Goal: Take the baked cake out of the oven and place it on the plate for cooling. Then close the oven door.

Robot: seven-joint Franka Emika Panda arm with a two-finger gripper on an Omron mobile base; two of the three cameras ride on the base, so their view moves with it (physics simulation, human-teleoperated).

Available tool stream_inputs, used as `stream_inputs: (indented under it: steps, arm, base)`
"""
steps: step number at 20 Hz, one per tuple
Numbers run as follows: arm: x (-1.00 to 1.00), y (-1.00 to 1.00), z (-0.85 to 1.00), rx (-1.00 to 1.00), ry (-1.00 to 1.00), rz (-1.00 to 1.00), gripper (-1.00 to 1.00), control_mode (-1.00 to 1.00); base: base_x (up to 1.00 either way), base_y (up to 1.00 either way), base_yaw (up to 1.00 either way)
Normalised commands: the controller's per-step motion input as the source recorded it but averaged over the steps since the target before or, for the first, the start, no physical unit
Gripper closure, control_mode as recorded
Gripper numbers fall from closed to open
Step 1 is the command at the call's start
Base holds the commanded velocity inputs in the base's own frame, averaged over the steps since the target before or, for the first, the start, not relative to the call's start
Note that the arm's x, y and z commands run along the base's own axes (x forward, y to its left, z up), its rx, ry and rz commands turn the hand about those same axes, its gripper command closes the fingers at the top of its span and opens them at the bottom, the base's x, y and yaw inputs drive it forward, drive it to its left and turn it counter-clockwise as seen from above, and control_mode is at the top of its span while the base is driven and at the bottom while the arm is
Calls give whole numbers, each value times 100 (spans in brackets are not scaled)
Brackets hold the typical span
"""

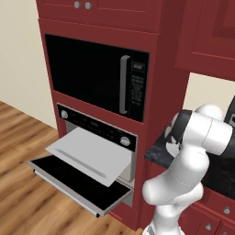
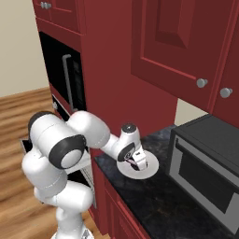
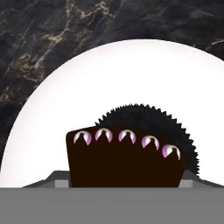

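One dark marble counter (image 2: 163, 196) is being reached over beside red cabinets (image 2: 116, 70); the cake (image 3: 127, 159) is being straddled above the plate (image 3: 109, 78) by jaws standing apart

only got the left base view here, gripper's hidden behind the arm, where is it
Observer: The gripper is over the white plate on the dark marble counter, right of the oven.
Operator: is the cake with it
Observer: Yes. In the hand view the dark cake slice, with pink dots along its edge, sits between the fingers over the plate.
Operator: let go yet
Observer: The jaws stand wide, but I cannot tell whether they have left the cake.
Operator: anything else on that counter
Observer: A silver-fronted black appliance stands just right of the plate.
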Motion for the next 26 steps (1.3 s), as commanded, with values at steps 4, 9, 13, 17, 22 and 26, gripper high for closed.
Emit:
stream_inputs:
  steps: [4, 9, 13, 17, 22, 26]
  arm:
    - [-14, 0, 0, 0, -9, 0, -100, -100]
    - [-73, 0, 3, -1, -37, 0, -100, -100]
    - [-52, 13, 20, -1, -35, -1, -100, -100]
    - [-30, 5, 61, 0, -26, 0, -100, -100]
    - [-58, 0, 97, 0, -9, 0, -100, -100]
    - [-32, 32, 66, -5, 20, 0, -100, -100]
  base:
    - [0, 0, 0]
    - [0, 0, 0]
    - [0, 0, 0]
    - [0, 0, 0]
    - [0, 0, 0]
    - [0, 0, 0]
